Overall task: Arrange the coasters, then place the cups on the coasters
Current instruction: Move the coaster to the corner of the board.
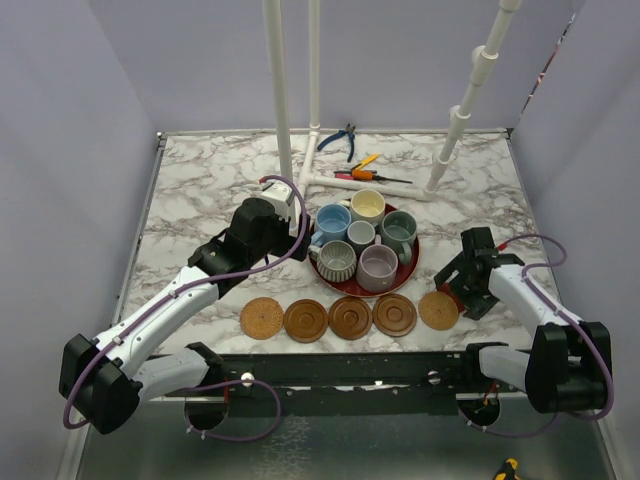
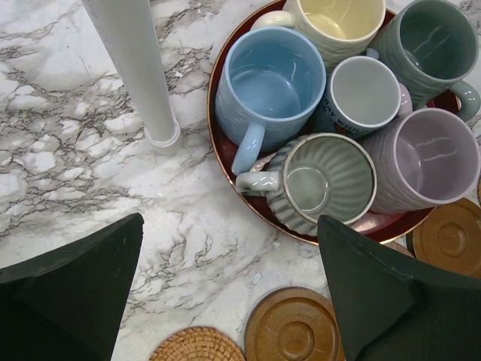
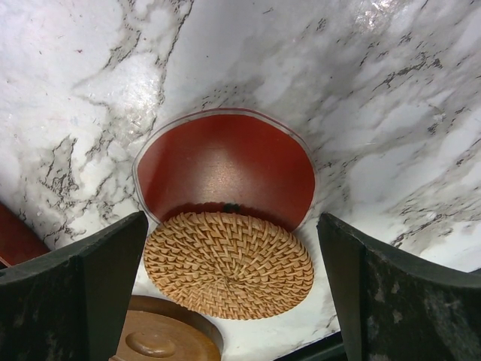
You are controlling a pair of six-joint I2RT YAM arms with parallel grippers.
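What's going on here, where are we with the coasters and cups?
Neither arm is holding anything. Five coasters lie in a row near the front edge of the table. The right gripper hangs open over the right-hand woven coaster, which overlaps a reddish coaster. All six mugs sit crowded on the red tray, none on a coaster yet. The left gripper hovers open beside the tray.

Glossy ceramic cups (image 2: 270,90); woven coaster (image 3: 229,263); marbled table (image 2: 68,173).
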